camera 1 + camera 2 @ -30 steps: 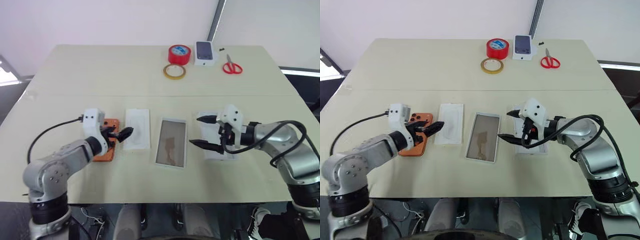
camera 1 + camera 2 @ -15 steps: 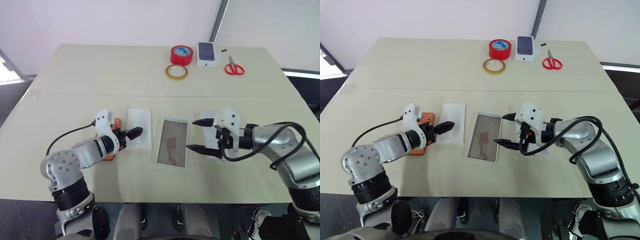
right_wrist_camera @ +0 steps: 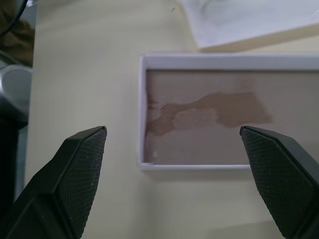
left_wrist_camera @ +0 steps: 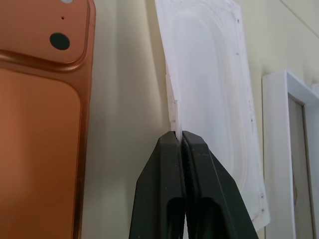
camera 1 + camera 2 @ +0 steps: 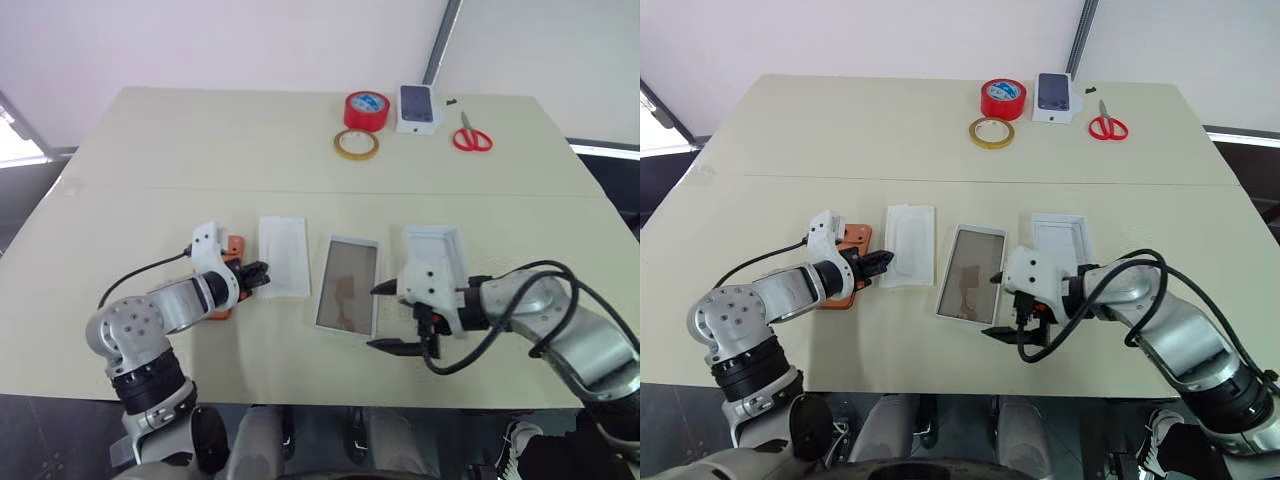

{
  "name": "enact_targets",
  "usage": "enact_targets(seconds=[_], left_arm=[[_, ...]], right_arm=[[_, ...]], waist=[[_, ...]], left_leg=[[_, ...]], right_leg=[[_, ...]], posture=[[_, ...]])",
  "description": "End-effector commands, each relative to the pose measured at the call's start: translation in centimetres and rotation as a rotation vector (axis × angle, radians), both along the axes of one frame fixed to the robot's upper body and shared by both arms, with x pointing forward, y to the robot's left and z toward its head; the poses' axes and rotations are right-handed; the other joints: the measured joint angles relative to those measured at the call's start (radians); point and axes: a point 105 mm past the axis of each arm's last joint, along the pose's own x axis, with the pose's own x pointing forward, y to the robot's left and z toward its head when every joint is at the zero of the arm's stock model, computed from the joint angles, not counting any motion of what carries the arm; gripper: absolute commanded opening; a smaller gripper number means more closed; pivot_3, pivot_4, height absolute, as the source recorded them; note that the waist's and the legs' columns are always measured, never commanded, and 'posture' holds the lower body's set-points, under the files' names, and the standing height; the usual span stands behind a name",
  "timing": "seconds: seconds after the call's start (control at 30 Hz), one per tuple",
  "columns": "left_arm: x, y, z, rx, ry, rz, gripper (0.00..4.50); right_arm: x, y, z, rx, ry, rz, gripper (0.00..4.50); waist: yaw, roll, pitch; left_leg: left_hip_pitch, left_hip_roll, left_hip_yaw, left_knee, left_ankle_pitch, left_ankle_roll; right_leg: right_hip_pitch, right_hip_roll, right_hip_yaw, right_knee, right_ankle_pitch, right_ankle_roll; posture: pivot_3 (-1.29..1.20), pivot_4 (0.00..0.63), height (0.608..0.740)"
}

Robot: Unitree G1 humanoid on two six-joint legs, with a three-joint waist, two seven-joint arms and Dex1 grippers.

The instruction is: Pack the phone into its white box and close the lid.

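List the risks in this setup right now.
The left tool is shut on the thin white insert's edge, not the phone beside it; lifting could drag the insert against the phone. The right tool, open, straddles the white box's end; closing may shove or tip the box.

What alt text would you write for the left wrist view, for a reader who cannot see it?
The left gripper is shut on the edge of the thin white insert. The orange phone lies beside it on the table, camera side up.
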Motion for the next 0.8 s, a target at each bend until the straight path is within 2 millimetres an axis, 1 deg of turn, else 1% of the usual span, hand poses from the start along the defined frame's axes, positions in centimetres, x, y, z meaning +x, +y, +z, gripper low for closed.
enact_targets(seconds=[0.03, 0.13, 0.23, 0.33, 0.47, 0.5, 0.67, 0.8], left_arm=[[0.3, 0.3, 2.0, -0.016, -0.078, -0.003, 0.06], [0.5, 0.9, 2.7, -0.032, -0.103, 0.006, 0.06], [0.6, 1.5, 3.4, -0.029, -0.128, 0.006, 0.0], [0.7, 2.0, 3.8, -0.03, -0.143, 0.012, 0.0], [0.7, 2.4, 3.9, -0.022, -0.148, 0.021, 0.0], [0.6, 2.5, 4.0, -0.02, -0.149, 0.023, 0.0], [0.6, 3.4, 4.2, -0.016, -0.164, 0.055, 0.0], [0.9, 3.9, 4.6, -0.027, -0.177, 0.079, 0.0]], right_arm=[[-0.4, 1.4, 0.0, -0.013, -0.005, 0.018, 4.5], [-0.4, 2.5, -0.7, -0.023, 0.007, 0.03, 4.5], [-0.2, 3.5, -1.2, -0.039, 0.012, 0.035, 3.68], [0.4, 4.2, -1.6, -0.056, 0.021, 0.018, 2.18], [1.1, 4.3, -2.2, -0.095, 0.003, 0.006, 0.13], [1.2, 4.4, -2.3, -0.099, -0.003, 0.009, 0.05], [1.8, 4.8, -2.2, -0.119, -0.054, 0.054, 0.05], [2.8, 5.6, -2.0, -0.122, -0.123, 0.092, 0.05]], waist=[[0.0, 0.0, 0.0], [-0.001, 0.0, 0.0], [-0.002, 0.0, 0.0], [-0.002, 0.0, 0.0], [0.001, 0.0, 0.0], [0.0, -0.001, 0.0], [-0.002, -0.001, 0.0], [-0.006, -0.001, 0.0]], left_leg=[[0.0, 0.0, 0.0, 0.0, 0.0, 0.0], [0.0, 0.0, 0.0, 0.0, 0.0, 0.0], [-0.001, 0.0, 0.0, 0.0, 0.0, 0.0], [-0.001, 0.0, 0.0, 0.0, 0.0, 0.0], [-0.001, 0.0, 0.0, 0.0, 0.0, 0.0], [-0.001, -0.001, 0.0, 0.0, 0.0, 0.0], [-0.001, -0.001, 0.001, 0.0, 0.0, -0.001], [-0.001, 0.0, 0.001, 0.0, 0.0, 0.0]], right_leg=[[0.0, 0.0, 0.0, 0.0, 0.0, 0.0], [0.0, 0.0, 0.0, 0.0, 0.0, 0.0], [-0.001, 0.0, 0.0, 0.0, 0.0, 0.0], [-0.001, 0.0, 0.0, 0.0, 0.0, 0.0], [-0.001, -0.001, 0.0, 0.0, 0.0, 0.0], [-0.001, -0.001, 0.0, 0.0, 0.0, 0.0], [-0.001, -0.002, 0.0, 0.0, 0.0, 0.0], [-0.001, 0.0, 0.0, 0.0, 0.0, 0.0]], posture=[[0.0, 0.15, 0.74], [0.0, 0.15, 0.74], [0.0, 0.15, 0.74], [0.0, 0.15, 0.74], [0.0, 0.15, 0.74], [0.0, 0.15, 0.74], [0.0, 0.15, 0.74], [0.0, 0.15, 0.74]])
